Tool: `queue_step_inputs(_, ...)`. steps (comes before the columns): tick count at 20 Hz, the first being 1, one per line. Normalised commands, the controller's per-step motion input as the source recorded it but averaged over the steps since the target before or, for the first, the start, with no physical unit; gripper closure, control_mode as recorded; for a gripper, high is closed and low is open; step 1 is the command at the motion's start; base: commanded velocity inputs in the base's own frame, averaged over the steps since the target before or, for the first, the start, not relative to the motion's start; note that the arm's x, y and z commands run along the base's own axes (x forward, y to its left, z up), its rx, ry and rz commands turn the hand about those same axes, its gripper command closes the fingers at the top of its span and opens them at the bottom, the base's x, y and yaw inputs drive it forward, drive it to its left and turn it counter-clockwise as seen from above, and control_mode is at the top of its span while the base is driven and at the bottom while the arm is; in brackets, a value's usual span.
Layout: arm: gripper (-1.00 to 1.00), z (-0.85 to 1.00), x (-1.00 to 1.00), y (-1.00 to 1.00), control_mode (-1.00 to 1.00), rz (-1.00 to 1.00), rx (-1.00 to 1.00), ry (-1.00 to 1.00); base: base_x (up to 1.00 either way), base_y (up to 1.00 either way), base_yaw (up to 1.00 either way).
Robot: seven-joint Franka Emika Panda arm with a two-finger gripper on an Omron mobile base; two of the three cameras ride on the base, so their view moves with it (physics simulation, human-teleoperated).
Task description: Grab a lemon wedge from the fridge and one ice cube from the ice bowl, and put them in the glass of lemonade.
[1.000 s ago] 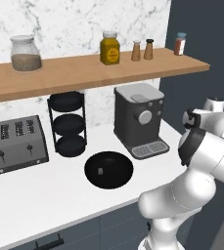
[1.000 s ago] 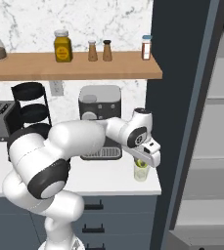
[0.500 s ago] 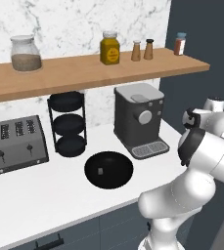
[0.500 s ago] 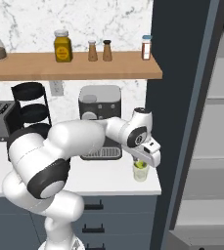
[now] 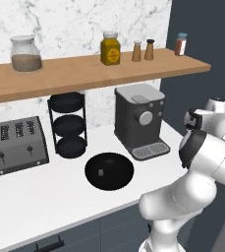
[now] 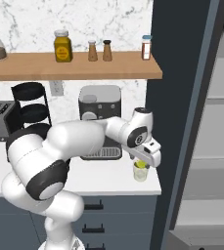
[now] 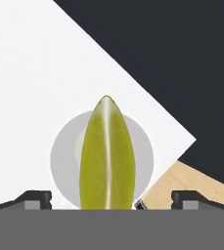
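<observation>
My gripper (image 6: 145, 157) hangs just above the glass of lemonade (image 6: 141, 172) at the counter's right end, beside the fridge (image 6: 216, 146). Looking along the hand, the gripper (image 7: 111, 197) is open, its fingertips (image 7: 35, 198) far apart. The yellow-green lemon wedge (image 7: 106, 156) lies between them, touching neither, straight over the round glass (image 7: 64, 161). In the right base view the wedge shows as a yellow spot (image 6: 141, 165) at the glass's mouth. The black ice bowl (image 5: 109, 171) sits mid-counter with one small ice cube (image 5: 100, 172) in it.
A coffee machine (image 6: 100, 117) stands just left of the glass. A tiered black rack (image 5: 69, 125) and a toaster (image 5: 15, 145) stand further left. A wooden shelf (image 5: 84, 74) with jars hangs overhead. The fridge stands open, its pale shelves showing.
The gripper has gone from shut to wide open, letting go of the lemon wedge over the glass. The hand has stayed in place above the glass.
</observation>
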Motion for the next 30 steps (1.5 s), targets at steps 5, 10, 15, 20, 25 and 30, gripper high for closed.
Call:
queue_step_inputs(5,-1.0,0.23,-0.29,0.0,-1.0,0.0,0.03,-0.03,0.0,0.0,0.0)
queue_step_inputs(10,-1.0,0.27,-0.38,0.0,-1.0,0.0,0.06,-0.01,0.0,0.0,0.0)
queue_step_inputs(15,-1.0,0.3,-0.38,0.0,-1.0,0.03,0.04,-0.03,0.0,0.0,0.0)
queue_step_inputs(20,-1.0,0.46,-0.58,0.41,-1.0,0.07,0.06,0.0,0.0,0.0,0.0)
queue_step_inputs(25,-1.0,0.64,-0.42,1.0,-1.0,0.0,-0.04,0.0,0.0,0.0,0.0)
queue_step_inputs(30,-1.0,0.04,-0.07,1.0,-1.0,0.08,0.0,-0.08,0.0,0.0,0.0)
